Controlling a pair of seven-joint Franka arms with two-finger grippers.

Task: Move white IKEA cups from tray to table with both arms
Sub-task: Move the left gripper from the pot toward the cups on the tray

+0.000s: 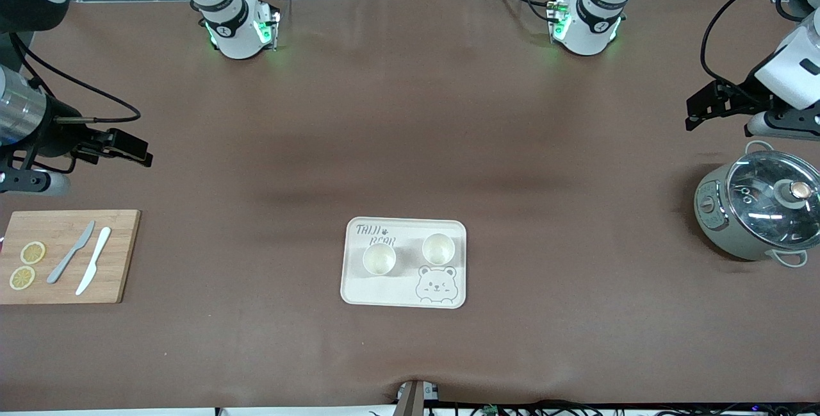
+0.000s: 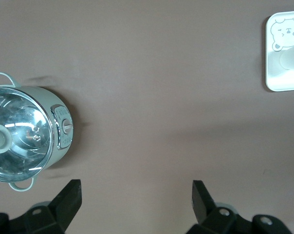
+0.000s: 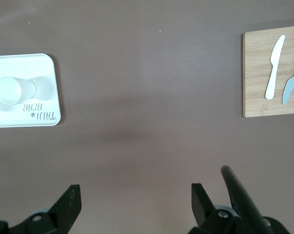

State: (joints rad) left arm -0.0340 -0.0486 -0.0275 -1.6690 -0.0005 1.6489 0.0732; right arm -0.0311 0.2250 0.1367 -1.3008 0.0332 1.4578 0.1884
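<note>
Two small cream-white handleless tapered cups [image 1: 378,258] [image 1: 438,249] stand upright, side by side, apart, on a cream rectangular bear-printed tray [image 1: 405,295]. Bare brown table surrounds it. Left gripper [image 1: 711,106] and right gripper [image 1: 122,147] wait at the table's ends, fingers spread, empty.

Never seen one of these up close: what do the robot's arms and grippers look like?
Both arms are glossy white with black joint bands; their bases glow green. Black cables trail along them. The left gripper and right gripper are small, black and two-fingered.
</note>
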